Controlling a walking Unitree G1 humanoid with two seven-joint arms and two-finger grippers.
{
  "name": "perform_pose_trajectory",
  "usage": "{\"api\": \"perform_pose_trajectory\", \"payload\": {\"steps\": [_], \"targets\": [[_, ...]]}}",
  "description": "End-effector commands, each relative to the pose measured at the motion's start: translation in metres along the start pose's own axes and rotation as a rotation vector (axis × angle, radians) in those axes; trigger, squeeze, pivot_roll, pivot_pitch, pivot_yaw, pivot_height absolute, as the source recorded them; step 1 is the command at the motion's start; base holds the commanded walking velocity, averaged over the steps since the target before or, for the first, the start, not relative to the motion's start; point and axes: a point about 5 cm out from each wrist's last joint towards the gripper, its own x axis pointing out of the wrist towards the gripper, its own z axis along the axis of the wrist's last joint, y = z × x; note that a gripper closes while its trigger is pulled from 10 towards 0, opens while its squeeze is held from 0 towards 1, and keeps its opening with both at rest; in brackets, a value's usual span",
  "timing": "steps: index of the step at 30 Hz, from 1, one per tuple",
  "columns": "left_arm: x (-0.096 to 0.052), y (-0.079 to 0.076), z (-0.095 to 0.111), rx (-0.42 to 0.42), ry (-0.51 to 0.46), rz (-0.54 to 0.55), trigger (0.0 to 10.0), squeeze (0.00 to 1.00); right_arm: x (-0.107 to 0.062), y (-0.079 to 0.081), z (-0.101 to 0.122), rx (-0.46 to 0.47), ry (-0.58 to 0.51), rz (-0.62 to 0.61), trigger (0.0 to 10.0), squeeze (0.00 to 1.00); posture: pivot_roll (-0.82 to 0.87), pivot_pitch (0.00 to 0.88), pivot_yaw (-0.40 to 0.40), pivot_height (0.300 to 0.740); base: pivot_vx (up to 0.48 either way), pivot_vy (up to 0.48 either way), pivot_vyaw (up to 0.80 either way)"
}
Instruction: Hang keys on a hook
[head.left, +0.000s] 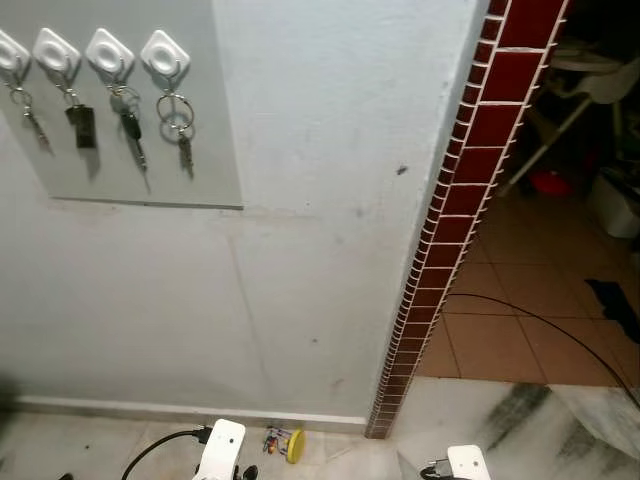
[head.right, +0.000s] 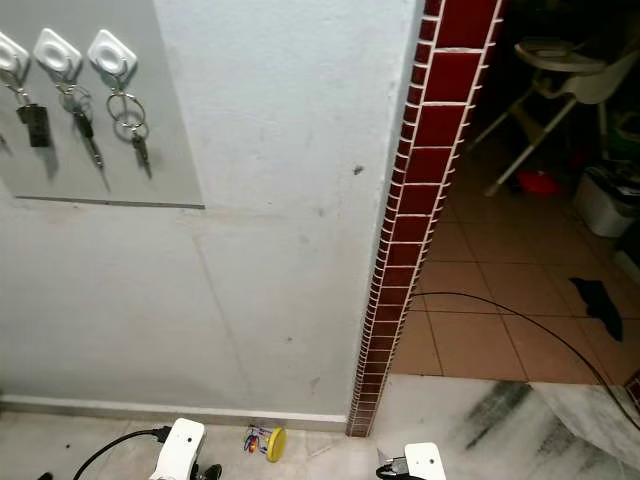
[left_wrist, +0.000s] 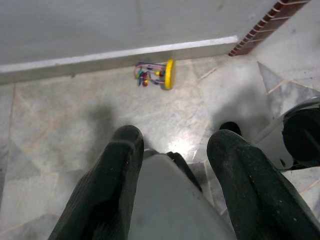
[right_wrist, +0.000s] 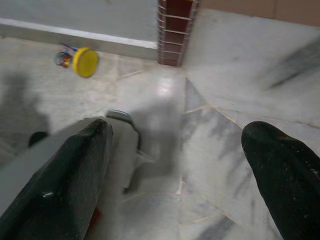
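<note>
A grey board (head.left: 215, 150) on the white wall carries a row of white diamond-shaped hooks (head.left: 165, 55), high at the left. A set of keys hangs from each hook; the rightmost bunch (head.left: 178, 125) hangs on a metal ring. Both arms hang low by the floor, far below the board. My left gripper (left_wrist: 175, 140) is open, its fingers (left_wrist: 117, 175) held apart over the marble floor and a grey part of my own body. My right gripper (right_wrist: 181, 130) is wide open and holds nothing.
A dark red tiled column edge (head.left: 450, 220) ends the wall on the right. Beyond it lie a terracotta floor, a black cable (head.left: 540, 325), a white high chair (head.left: 590, 80) and a bin (head.left: 612, 205). A small yellow bead toy (head.left: 285, 443) lies by the skirting.
</note>
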Motion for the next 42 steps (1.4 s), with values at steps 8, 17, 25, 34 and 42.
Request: {"api": "perform_pose_trajectory", "payload": {"steps": [8,17,25,34,42], "targets": [[-0.0005,0.0051,0.0015,0.005,0.001,0.020,10.0,0.00,-0.0007,0.0056,-0.0054,0.008,0.023,0.032,10.0,0.00,-0.16,0.000,0.007,0.726,0.000,0.000,0.00],[-0.0005,0.0054,0.0017,0.001,0.001,0.022,10.0,0.00,-0.0002,0.0062,-0.0041,0.011,0.018,0.036,10.0,0.00,-0.16,0.000,0.009,0.740,0.000,0.000,0.00],[-0.0002,0.0055,0.0031,0.002,0.000,0.024,10.0,0.00,0.0002,0.0052,-0.0040,0.010,0.027,0.017,10.0,0.00,-0.17,0.000,0.010,0.740,0.000,0.000,0.00],[0.0004,0.0046,0.0048,0.010,-0.004,0.024,10.0,0.00,0.0004,0.0055,-0.0060,0.023,0.051,-0.001,10.0,0.00,-0.17,0.000,0.013,0.740,0.000,0.000,0.00],[0.0007,0.0042,0.0059,0.008,-0.008,0.025,10.0,0.00,0.0008,0.0053,-0.0050,0.013,0.054,-0.001,10.0,0.00,-0.17,0.000,0.010,0.740,0.000,0.000,0.00]]}}
